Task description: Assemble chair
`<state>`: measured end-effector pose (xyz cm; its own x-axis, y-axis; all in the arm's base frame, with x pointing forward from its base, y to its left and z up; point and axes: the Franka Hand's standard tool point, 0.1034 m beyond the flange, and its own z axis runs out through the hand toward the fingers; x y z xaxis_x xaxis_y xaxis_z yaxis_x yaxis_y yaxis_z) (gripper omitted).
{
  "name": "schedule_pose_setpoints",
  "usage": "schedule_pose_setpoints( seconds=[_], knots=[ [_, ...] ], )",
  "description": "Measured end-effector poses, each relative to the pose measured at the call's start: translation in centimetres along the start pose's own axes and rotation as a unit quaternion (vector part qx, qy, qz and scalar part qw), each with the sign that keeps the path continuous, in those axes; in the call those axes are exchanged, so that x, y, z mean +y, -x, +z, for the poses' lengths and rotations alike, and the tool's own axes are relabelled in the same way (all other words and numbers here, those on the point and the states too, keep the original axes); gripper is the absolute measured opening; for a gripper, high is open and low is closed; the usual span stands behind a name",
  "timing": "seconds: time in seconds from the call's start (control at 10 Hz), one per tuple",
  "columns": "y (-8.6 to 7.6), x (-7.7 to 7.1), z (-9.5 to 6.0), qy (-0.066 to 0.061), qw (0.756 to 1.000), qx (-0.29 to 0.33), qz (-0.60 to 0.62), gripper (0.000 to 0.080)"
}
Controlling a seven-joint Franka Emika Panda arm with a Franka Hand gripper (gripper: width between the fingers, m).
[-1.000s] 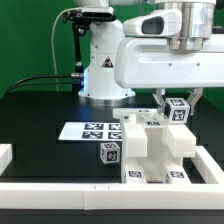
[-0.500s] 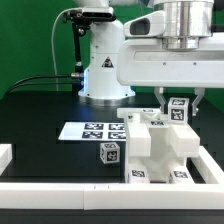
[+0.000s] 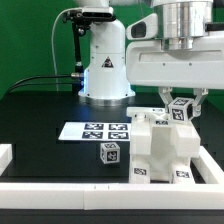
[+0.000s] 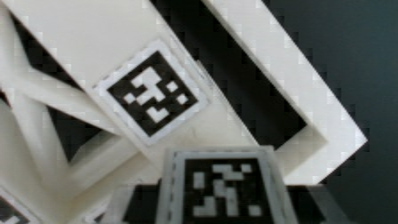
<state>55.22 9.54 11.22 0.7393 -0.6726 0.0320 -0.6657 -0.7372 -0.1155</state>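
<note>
The chair (image 3: 163, 150) is a chunky white blocky structure with small tags, standing on the black table at the exterior view's right. My gripper (image 3: 180, 104) hangs over its far top, with the fingers on either side of a tagged white block, shut on it. In the wrist view the tagged block (image 4: 221, 186) sits between the jaws, with white bars and a tagged slab (image 4: 157, 95) of the chair beyond it.
The marker board (image 3: 95, 130) lies flat left of the chair. A small tagged cube (image 3: 109, 153) stands in front of it. A white rim (image 3: 70, 192) runs along the table's front and left. The robot base (image 3: 103, 60) stands behind.
The gripper and the chair have shifted together a little toward the exterior view's right. The cube and marker board have not moved.
</note>
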Motion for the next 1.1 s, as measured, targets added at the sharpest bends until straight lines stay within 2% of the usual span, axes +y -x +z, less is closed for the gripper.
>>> schedule_pose_setpoints(
  seconds=[0.1, 0.2, 0.3, 0.4, 0.5, 0.6, 0.9, 1.1],
  knots=[
    [0.0, 0.0, -0.1, 0.000, 0.999, 0.000, -0.033, 0.0517],
    [-0.1, -0.1, -0.4, -0.001, 0.997, -0.001, -0.081, 0.0517],
    [-0.3, -0.1, -1.0, 0.000, 0.987, -0.006, -0.161, 0.0607],
    [-0.2, -0.1, -1.4, 0.003, 0.967, -0.010, -0.255, 0.0607],
    [0.1, -0.3, -1.6, 0.001, 0.955, -0.008, -0.295, 0.0642],
    [0.7, -0.3, -1.9, -0.001, 0.952, -0.007, -0.306, 0.0647],
    [0.5, -0.1, -1.7, 0.000, 0.919, -0.008, -0.393, 0.0649],
    [0.5, -1.0, -1.4, 0.013, 0.848, -0.017, -0.530, 0.0649]
  ],
)
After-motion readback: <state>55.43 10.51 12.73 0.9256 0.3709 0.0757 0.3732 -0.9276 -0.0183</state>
